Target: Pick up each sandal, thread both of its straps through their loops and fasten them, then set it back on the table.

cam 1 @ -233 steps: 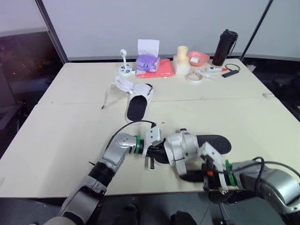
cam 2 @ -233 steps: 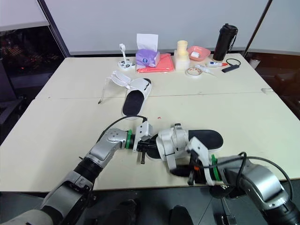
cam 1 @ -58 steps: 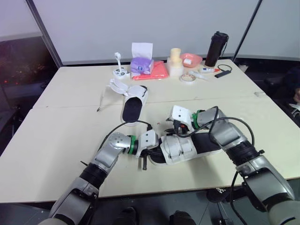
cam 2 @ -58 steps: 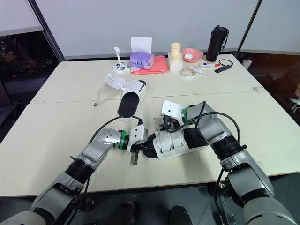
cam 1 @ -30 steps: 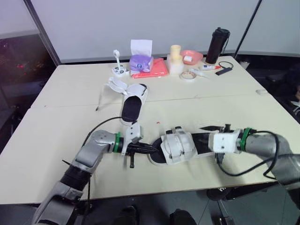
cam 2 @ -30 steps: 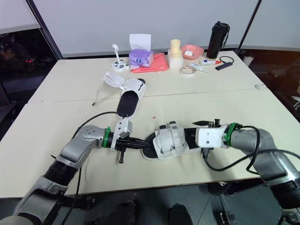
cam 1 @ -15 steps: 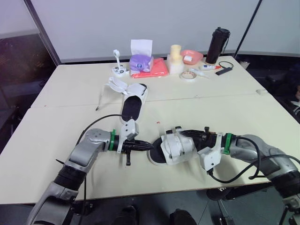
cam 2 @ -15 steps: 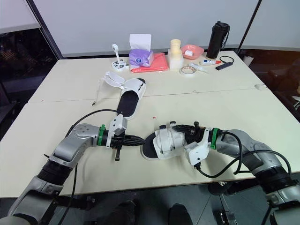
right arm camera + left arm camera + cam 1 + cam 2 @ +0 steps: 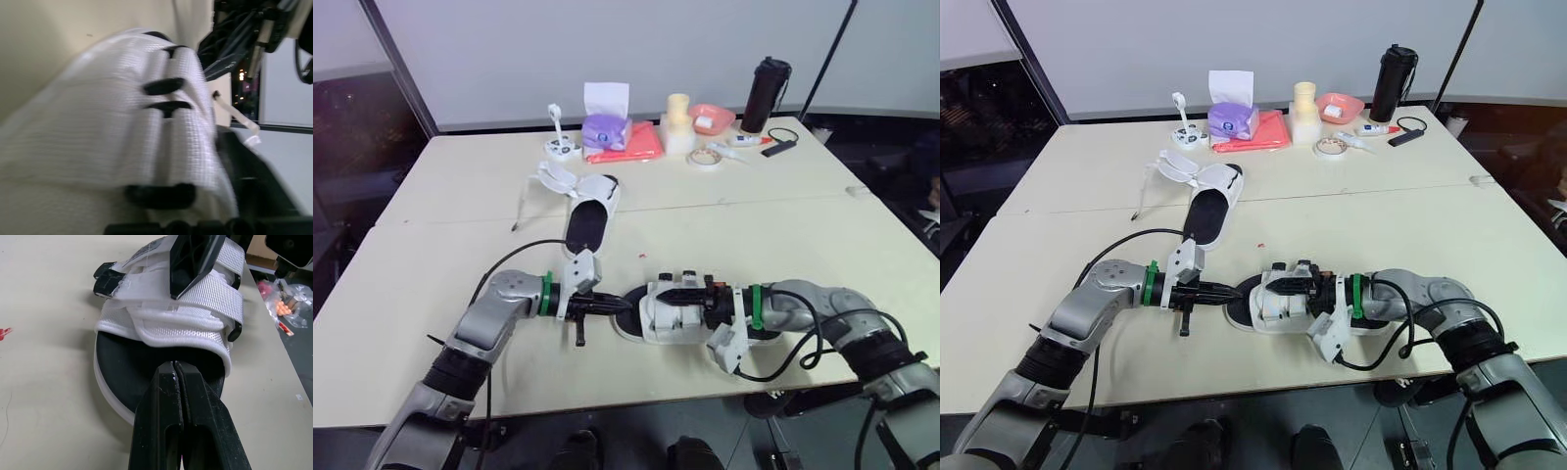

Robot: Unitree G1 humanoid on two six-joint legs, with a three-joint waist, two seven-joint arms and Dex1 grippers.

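A sandal (image 9: pixel 677 318) with a black sole and white straps lies on the near part of the table (image 9: pixel 421 264). My left gripper (image 9: pixel 625 305) is shut, and its tips (image 9: pixel 176 369) rest at the front rim of the sole, with nothing visible between them. My right gripper (image 9: pixel 683 293) reaches in from the heel side and lies over the white straps (image 9: pixel 122 127). The second sandal (image 9: pixel 590 211) lies farther back, left of centre, its loose straps (image 9: pixel 556 178) spread open on the table.
Along the far edge stand a purple tissue box (image 9: pixel 605 127), a red cloth (image 9: pixel 634 147), a pale cup stack (image 9: pixel 677 113), a pink bowl (image 9: pixel 710 117), a tape roll (image 9: pixel 704 157) and a black bottle (image 9: pixel 764 83). A small black device (image 9: pixel 781 147) lies beside them.
My right gripper has moved in from the near side and now sits over the near sandal's straps. The left gripper has stayed shut at the toe.
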